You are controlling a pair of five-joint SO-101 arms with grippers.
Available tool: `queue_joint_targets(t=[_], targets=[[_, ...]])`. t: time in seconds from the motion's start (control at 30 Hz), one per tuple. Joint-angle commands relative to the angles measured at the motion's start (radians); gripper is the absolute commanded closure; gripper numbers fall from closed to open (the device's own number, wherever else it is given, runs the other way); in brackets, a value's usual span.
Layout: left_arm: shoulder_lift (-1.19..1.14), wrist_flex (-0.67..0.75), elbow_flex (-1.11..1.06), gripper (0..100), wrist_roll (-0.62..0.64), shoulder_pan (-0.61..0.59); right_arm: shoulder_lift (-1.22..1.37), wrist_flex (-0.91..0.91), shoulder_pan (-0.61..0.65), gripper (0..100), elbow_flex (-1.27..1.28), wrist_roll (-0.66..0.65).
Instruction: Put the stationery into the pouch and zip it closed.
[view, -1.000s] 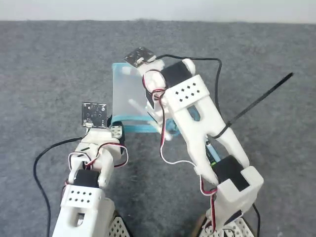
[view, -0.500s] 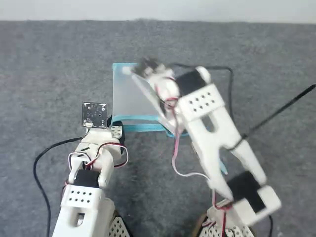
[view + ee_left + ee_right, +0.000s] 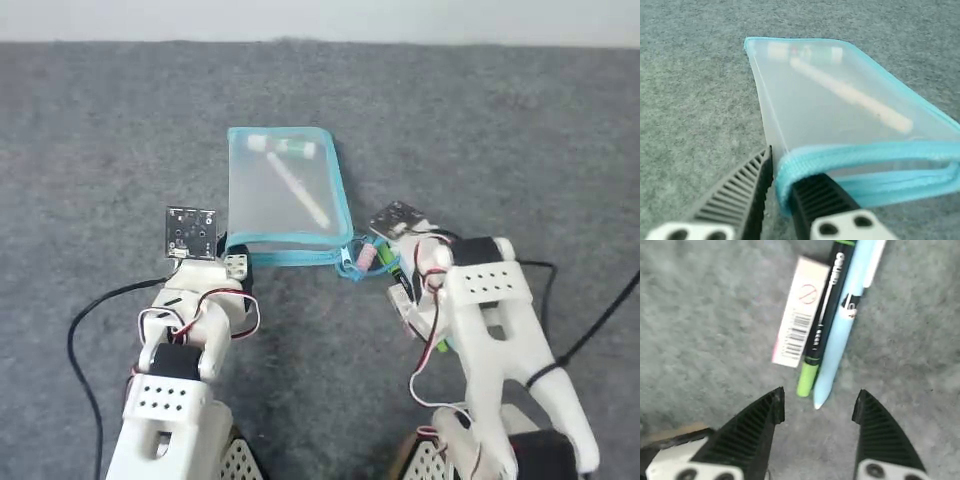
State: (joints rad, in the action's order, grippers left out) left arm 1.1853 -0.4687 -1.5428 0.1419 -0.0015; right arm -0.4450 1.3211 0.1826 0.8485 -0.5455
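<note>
The left gripper [image 3: 782, 172] is pinching the near corner of the pouch [image 3: 840, 115]. Its ribbed jaws are closed narrow on the teal zip edge [image 3: 865, 152], right at one end of the mouth. By my judgement that hold is doing two jobs: holding the pouch so it is not sliding, and lifting one lip so the mouth is gaping for loading. Inside, a white pen [image 3: 850, 95] is lying slantwise, and a white-and-green stick [image 3: 805, 51] is resting across the far end (what kind of stick, I cannot tell).

The right gripper [image 3: 819, 397] is hanging partly open and gripping nothing. Its jaws are standing to either side of the near tips of a small cluster on the table below. The cluster is a pink-edged eraser box [image 3: 799, 320], a black pen with a green end [image 3: 822, 320] and a light blue pen [image 3: 845, 325], all three lying side by side and touching. In the high view this cluster is sitting just beside the pouch's other near corner, close to the zip pull [image 3: 347, 262], so the carry should be short.

The task is looking partly done: two pieces in, three out, zip open. The next grasp is calling for care, since pens packed this tightly are likely to lift together or roll apart.
</note>
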Motion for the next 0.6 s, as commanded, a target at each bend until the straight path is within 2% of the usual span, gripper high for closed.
queue_joint_targets(t=[0.0,0.33,0.57], targets=[[0.021,0.032,0.021,99,-0.009,0.003,-0.01,-0.101,-0.056,78.6,0.029,-0.021],[0.021,0.032,0.021,99,-0.009,0.006,0.173,-0.285,-0.067,78.6,0.055,-0.015],[0.021,0.032,0.021,99,-0.009,0.008,0.266,-0.349,-0.068,79.0,0.055,-0.015]])
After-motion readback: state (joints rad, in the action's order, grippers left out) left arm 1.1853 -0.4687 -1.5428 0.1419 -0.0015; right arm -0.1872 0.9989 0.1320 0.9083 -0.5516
